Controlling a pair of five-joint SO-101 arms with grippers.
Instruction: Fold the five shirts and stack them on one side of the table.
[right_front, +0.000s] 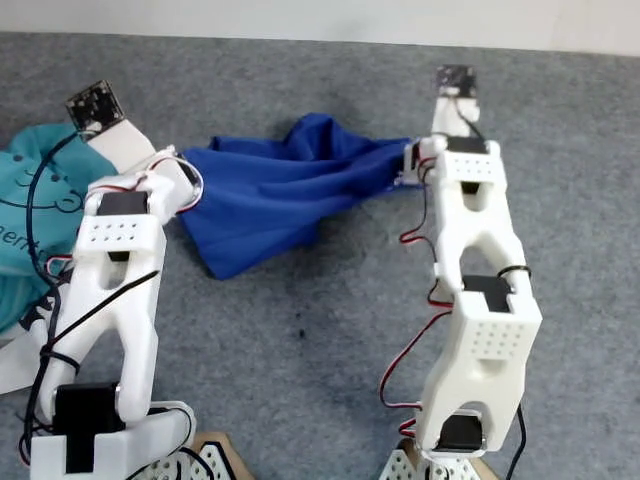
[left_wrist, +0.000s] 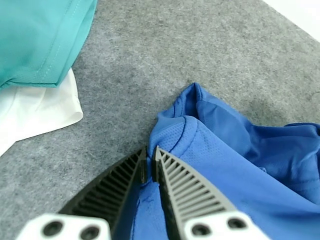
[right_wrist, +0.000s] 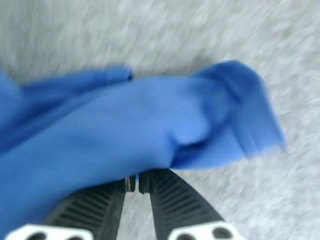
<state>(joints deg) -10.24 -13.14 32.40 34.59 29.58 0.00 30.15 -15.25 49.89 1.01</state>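
Looking down on the grey table (right_front: 330, 330), with 12 o'clock at the far edge, a teal shirt (right_front: 30, 200) lies bunched at 9 o'clock and runs off the side. A white shirt (right_front: 12, 368) pokes out from under it toward 8 o'clock. From the left wrist you can see the teal hem lapping over the white cloth, with both well apart from the blue one.

The left arm (right_front: 110, 290) rises from 7 o'clock and leans toward 10 o'clock. The left claw (left_wrist: 150, 152) is squeezed down to a thin slit, with a fold of the blue shirt (right_front: 270, 190) pinched between its ribbed fingers (left_wrist: 185, 190), right by the collar edge.

The blue shirt is the 1 being handled. It lies crumpled on the table from about 10 o'clock across to 1 o'clock, strung between the 2 claws. A rumpled peak stands up near 12 o'clock, and a loose corner sags toward the middle of the table.

The right arm (right_front: 480, 300) comes up from 5 o'clock and stretches to 1 o'clock. The right claw (right_wrist: 134, 181) is also narrowed to a sliver, gripping the other end of the blue shirt, which drapes over its tips.
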